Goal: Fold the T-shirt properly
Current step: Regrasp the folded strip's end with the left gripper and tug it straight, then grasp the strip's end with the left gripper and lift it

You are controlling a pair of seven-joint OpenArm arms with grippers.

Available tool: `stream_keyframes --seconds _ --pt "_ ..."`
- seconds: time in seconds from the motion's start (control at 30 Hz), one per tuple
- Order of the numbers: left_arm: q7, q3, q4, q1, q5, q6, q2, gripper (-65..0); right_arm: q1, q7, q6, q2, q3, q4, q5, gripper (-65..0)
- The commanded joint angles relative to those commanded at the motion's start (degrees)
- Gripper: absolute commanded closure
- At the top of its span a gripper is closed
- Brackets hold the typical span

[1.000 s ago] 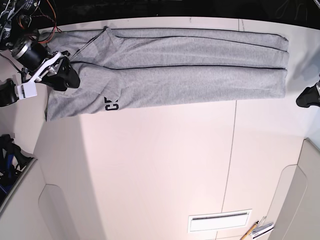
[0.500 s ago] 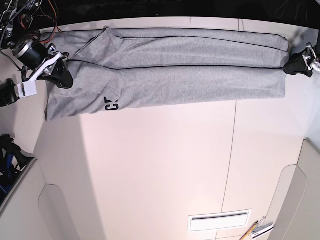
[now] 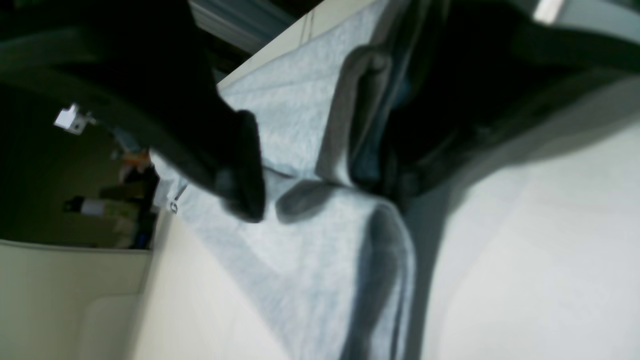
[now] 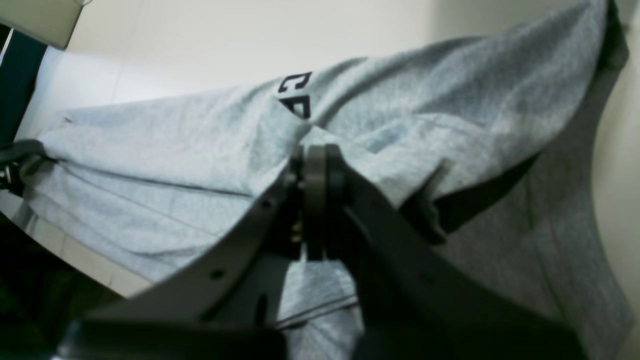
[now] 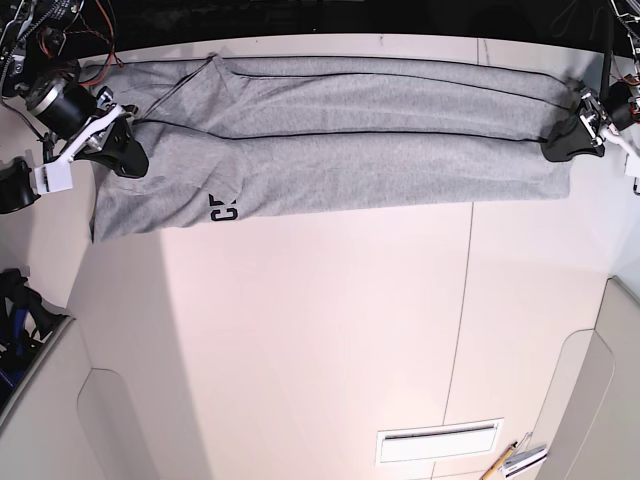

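Your large heather-grey cotton T-shirt [image 5: 340, 135] lies stretched in a long folded band across the far part of the pale cream tabletop [image 5: 320, 330], with a bit of its black block lettering [image 5: 221, 211] showing at the near edge.

Your right hand [image 5: 122, 152] sits on the shirt end at the base view's left. In the right wrist view its fingers [image 4: 316, 172] are pressed together, with nothing between them, over the grey cloth just below the lettering [image 4: 296, 92].

Your left hand [image 5: 562, 146] is at the opposite end. The left wrist view shows it spread, one dark finger [image 3: 240, 170] touching the fabric and a rolled fold [image 3: 357, 110] standing between the fingers.
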Motion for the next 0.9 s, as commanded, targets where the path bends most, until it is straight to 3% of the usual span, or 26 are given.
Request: stream_keyframes --seconds 0.1,0.37,0.53,0.67,0.8,0.9 --pt "0.0 0.0 0.0 -0.98 1.53 0.0 -0.02 0.0 0.0 0.0 0.0 0.0 0.0 0.0 0.04 0.0" --pt "1.38 -0.74 1.9 -4.28 3.19 0.0 -0.63 0.0 0.0 -0.24 0.0 0.02 0.0 0.0 0.13 0.0" --pt "1.11 -6.97 11.72 -4.26 6.88 0.0 -1.81 0.0 0.02 -0.22 -0.02 0.02 0.0 0.02 0.31 0.0" --pt "-0.02 -8.2 17.81 -4.24 11.21 0.0 -2.43 0.0 0.48 -0.24 0.02 0.02 0.0 0.2 1.64 0.0" --pt "-0.15 -8.17 23.65 -3.63 10.47 0.0 -2.19 0.0 1.09 -0.63 0.02 0.02 0.02 0.2 1.44 0.0" --pt "-0.15 -7.3 32.46 -1.49 9.49 0.0 -0.22 0.0 1.11 -0.63 0.02 0.02 0.02 0.2 1.4 0.0"
